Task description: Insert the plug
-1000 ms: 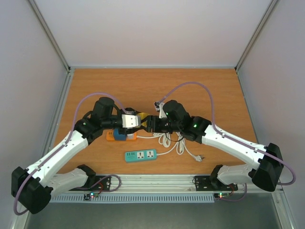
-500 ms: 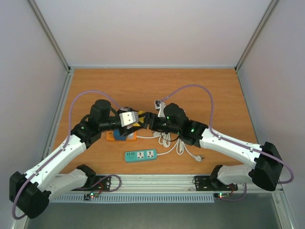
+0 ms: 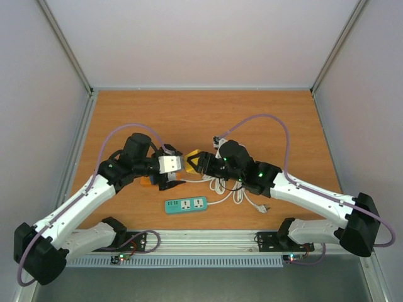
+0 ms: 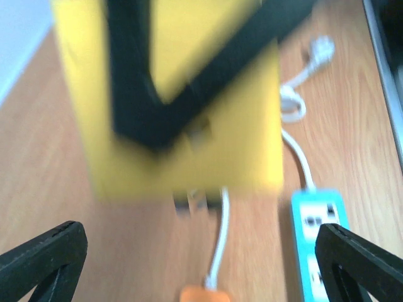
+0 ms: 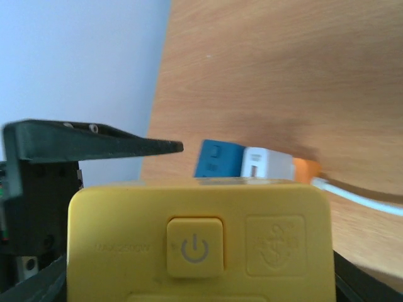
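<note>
The left tool [image 4: 198,239] is spread fully wide and nothing is held in it. The right tool [image 3: 200,162] is closed about halfway on a yellow block [image 5: 198,245], which is held off the desk [image 3: 189,113] beyond the teal strip [image 3: 186,205]. The white plug [image 3: 265,209] lies untouched on the desk, right of the teal strip. The step in hand is judged to be positioning the block. Next, the block must have its pins lined up with a socket.

Power sign [image 5: 194,249] on yellow adapter [image 5: 113,239]
</note>
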Controlling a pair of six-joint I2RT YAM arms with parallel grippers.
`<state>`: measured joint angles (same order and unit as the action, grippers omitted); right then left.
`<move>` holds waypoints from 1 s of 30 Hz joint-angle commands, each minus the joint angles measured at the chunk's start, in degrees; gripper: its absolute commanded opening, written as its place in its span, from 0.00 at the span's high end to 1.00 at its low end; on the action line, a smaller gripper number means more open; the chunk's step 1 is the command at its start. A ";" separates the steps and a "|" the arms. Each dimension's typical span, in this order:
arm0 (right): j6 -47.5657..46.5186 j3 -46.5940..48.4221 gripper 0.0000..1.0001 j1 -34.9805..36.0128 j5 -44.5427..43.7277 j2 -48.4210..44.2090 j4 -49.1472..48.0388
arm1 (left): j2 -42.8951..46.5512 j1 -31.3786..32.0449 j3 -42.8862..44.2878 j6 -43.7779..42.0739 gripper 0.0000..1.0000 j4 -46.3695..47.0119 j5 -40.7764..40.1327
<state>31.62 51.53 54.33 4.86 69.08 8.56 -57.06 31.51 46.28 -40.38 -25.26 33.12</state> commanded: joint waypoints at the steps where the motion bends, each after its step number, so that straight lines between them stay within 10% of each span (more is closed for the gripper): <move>1: -2.09 2.97 0.98 0.25 -5.52 -3.24 11.84 | -1.20 -0.88 -0.84 -17.47 0.00 -17.00 -4.45; 30: 11.72 20.70 0.99 22.84 -22.31 23.73 37.69 | 1.60 -18.94 -3.80 -23.98 0.00 -17.40 -5.28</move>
<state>39.53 69.28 76.42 -13.52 89.82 43.44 -55.48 13.08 41.89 -63.53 -43.13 26.46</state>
